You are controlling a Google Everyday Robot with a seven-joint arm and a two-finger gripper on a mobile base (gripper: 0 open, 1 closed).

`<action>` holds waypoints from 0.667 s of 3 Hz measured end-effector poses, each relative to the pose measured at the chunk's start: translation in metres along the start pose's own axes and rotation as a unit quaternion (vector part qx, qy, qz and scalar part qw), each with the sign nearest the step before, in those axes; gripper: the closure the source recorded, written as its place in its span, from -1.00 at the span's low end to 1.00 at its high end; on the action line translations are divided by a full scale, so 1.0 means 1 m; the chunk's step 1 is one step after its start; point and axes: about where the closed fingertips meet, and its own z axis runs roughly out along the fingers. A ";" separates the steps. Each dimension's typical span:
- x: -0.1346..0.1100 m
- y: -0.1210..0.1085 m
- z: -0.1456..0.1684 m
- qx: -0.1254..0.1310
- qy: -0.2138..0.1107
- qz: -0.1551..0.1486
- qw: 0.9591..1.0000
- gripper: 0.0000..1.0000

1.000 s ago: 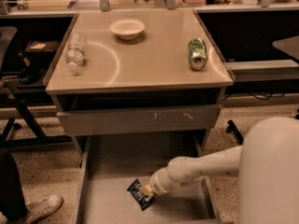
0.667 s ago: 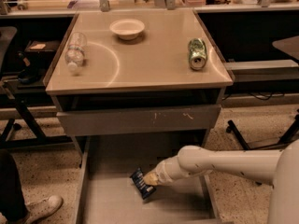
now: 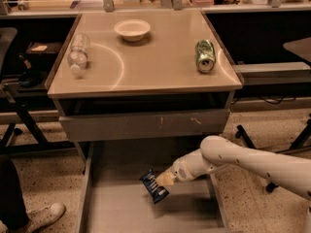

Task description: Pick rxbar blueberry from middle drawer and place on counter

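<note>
The rxbar blueberry (image 3: 154, 186), a dark blue wrapper with white markings, hangs tilted above the grey floor of the open middle drawer (image 3: 121, 208). My gripper (image 3: 161, 181) is shut on its right end and holds it lifted off the floor, near the drawer's middle. My white arm reaches in from the lower right. The beige counter (image 3: 155, 62) tops the cabinet above, beyond the drawer.
On the counter lie a clear plastic bottle (image 3: 77, 55) at the left, a white bowl (image 3: 131, 29) at the back and a green can (image 3: 205, 56) at the right. A shut scratched grey drawer front (image 3: 146, 125) sits under the counter. A shoe (image 3: 34, 217) shows at lower left.
My gripper has taken hold of the bar and raised it off the drawer floor. The arm has pulled back to the right and up.
</note>
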 end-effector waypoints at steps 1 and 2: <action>0.006 0.009 0.000 -0.019 0.014 0.000 1.000 1.00; 0.006 0.010 0.000 -0.019 0.014 0.000 1.000 1.00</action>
